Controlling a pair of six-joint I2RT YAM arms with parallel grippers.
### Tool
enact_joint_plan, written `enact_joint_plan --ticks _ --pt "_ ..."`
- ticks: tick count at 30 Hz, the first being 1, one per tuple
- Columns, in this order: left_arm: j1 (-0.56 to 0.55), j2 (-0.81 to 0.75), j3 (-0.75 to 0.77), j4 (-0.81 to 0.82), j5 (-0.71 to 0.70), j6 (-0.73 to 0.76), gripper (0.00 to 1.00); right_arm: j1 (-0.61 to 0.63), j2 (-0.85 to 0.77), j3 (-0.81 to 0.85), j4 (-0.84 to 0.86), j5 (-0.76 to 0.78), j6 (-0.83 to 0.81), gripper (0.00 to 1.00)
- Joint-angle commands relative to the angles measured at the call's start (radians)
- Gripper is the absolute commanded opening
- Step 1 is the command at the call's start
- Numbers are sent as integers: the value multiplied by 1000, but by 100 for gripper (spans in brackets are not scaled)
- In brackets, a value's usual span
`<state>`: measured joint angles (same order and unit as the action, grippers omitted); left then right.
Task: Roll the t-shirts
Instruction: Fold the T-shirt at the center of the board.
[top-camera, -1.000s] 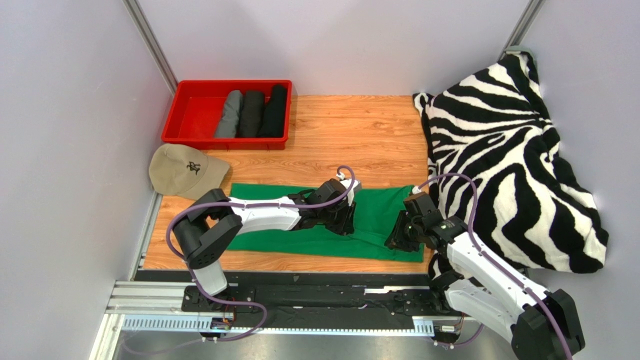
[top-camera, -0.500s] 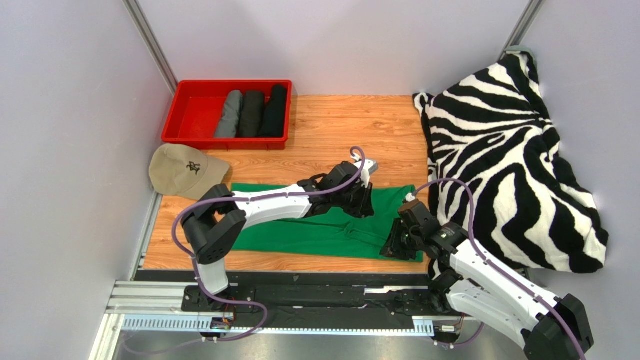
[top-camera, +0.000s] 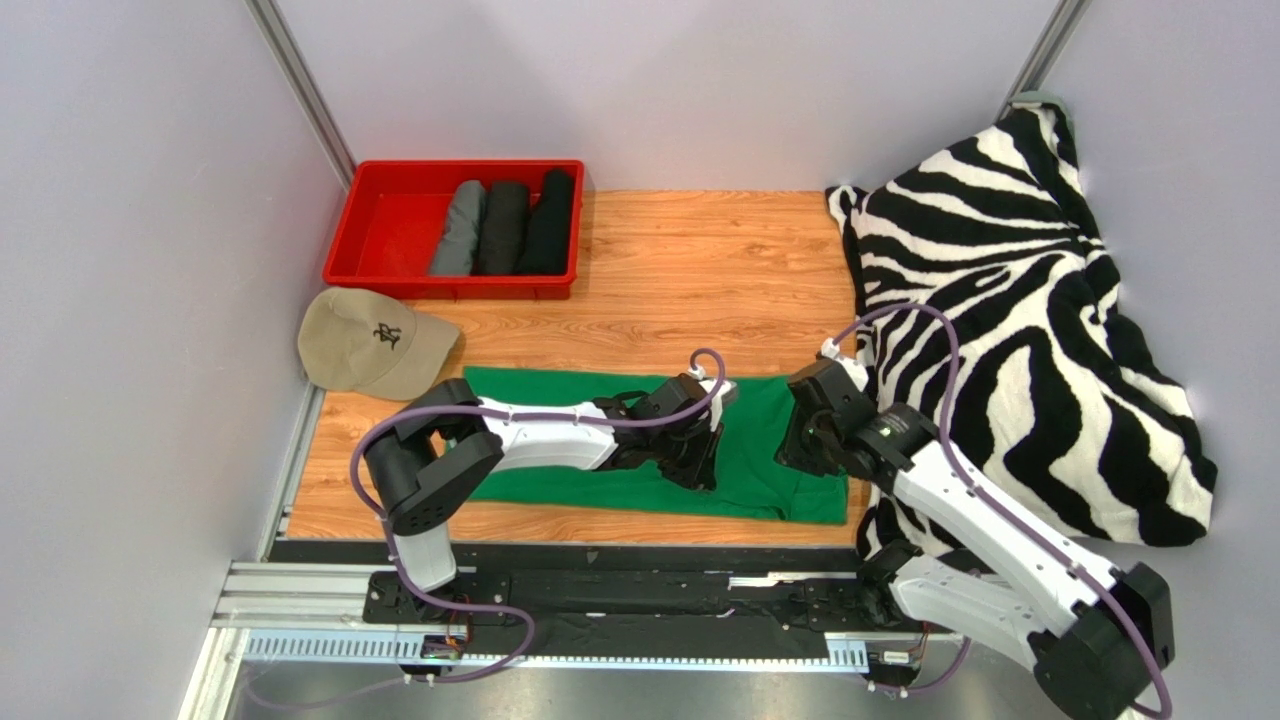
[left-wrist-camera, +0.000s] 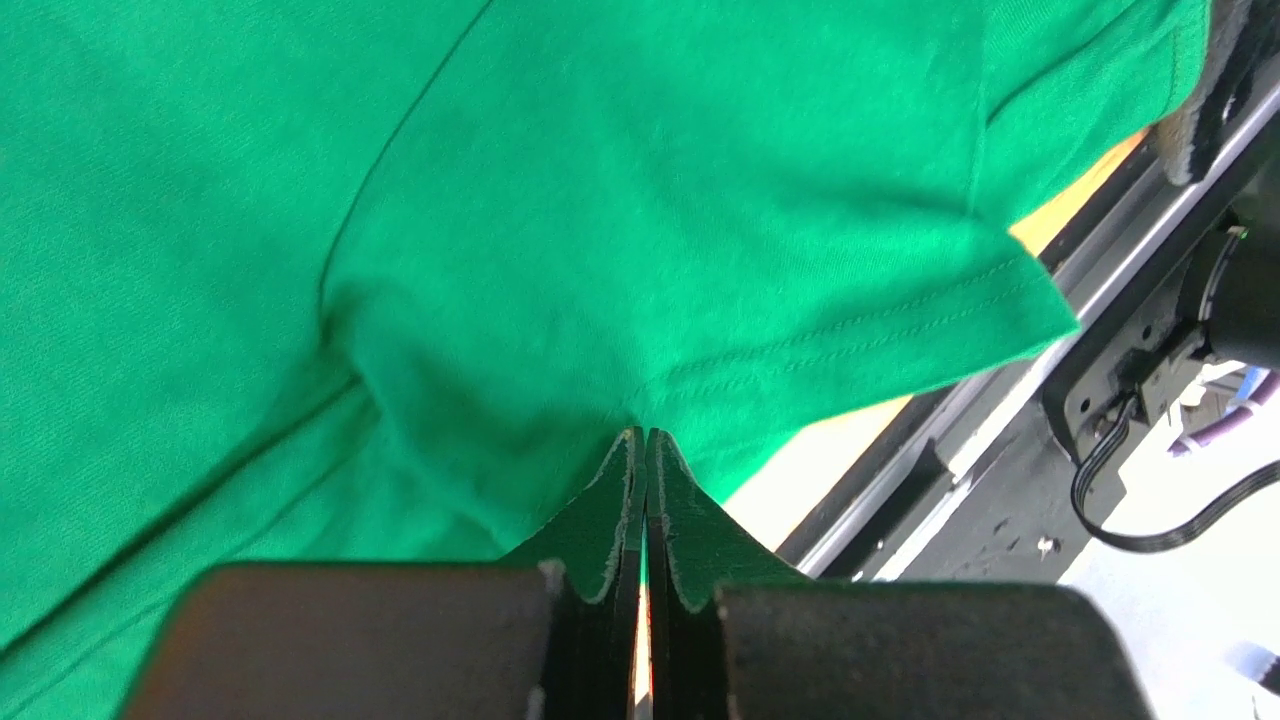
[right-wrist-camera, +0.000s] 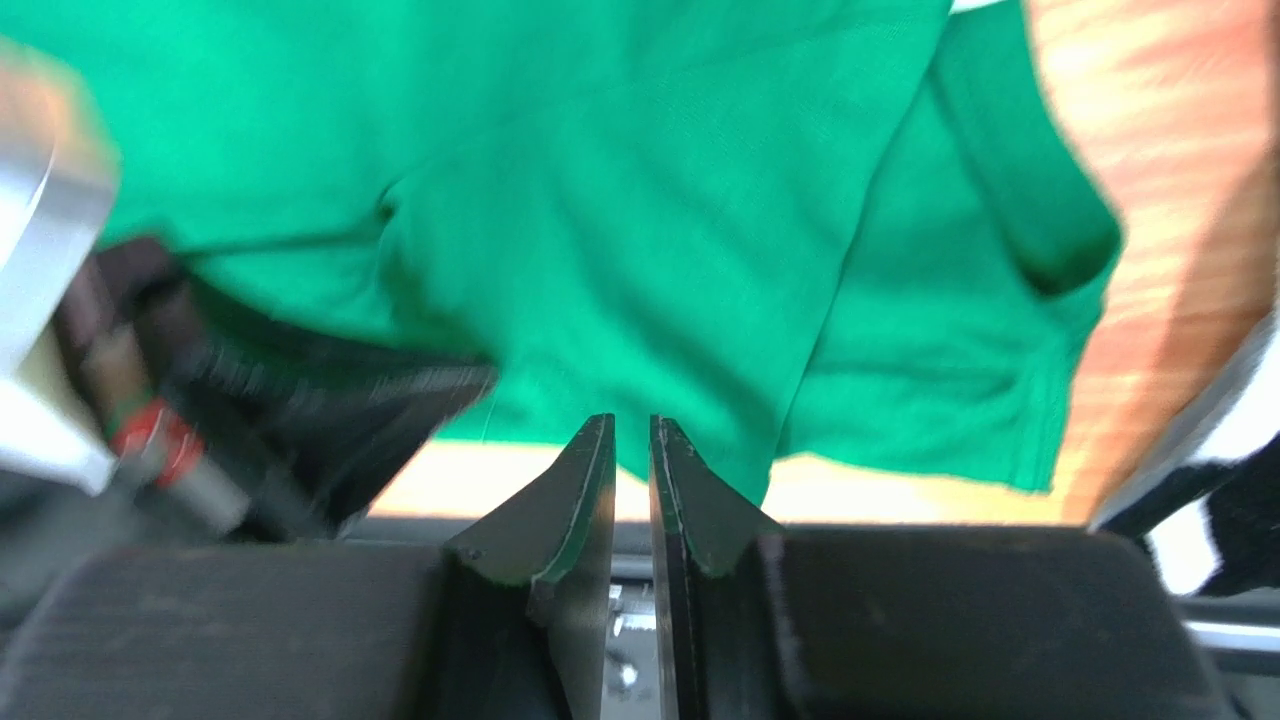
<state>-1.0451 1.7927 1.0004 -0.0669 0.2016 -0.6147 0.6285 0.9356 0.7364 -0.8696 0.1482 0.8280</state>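
A bright green t-shirt (top-camera: 759, 473) lies spread along the table's near edge. My left gripper (top-camera: 703, 458) rests on its middle and is shut, its tips (left-wrist-camera: 643, 438) pinching a pucker of the green cloth (left-wrist-camera: 601, 195). My right gripper (top-camera: 796, 447) hovers at the shirt's right end; its fingers (right-wrist-camera: 631, 428) stand a narrow gap apart with nothing between them, above the green cloth (right-wrist-camera: 676, 180). A grey rolled t-shirt (top-camera: 458, 228) and two black rolled ones (top-camera: 504, 225) (top-camera: 549, 221) lie side by side in the red bin (top-camera: 394, 225).
A beige cap (top-camera: 368, 342) sits left of the shirt's far corner. The zebra-striped blanket (top-camera: 1022, 330) is heaped along the right side, close behind the right arm. A metal rail (top-camera: 601, 600) runs along the near table edge.
The left gripper moved over the shirt toward the near side and shut on the cloth. The right gripper moved a little farther in, and the shirt's right end shifted.
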Motion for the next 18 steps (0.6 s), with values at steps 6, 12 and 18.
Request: enact_joint_plan --ticks 6,12,18 --pt "-4 -173 -51 -3 -37 -23 4 -10 160 -41 135 -44 2 16" --pt "10 -165 23 -143 -148 -40 8 48 135 -169 204 -87 85 15" --pt "77 -205 -54 -163 -142 -161 9 10 94 -163 190 -88 54 19"
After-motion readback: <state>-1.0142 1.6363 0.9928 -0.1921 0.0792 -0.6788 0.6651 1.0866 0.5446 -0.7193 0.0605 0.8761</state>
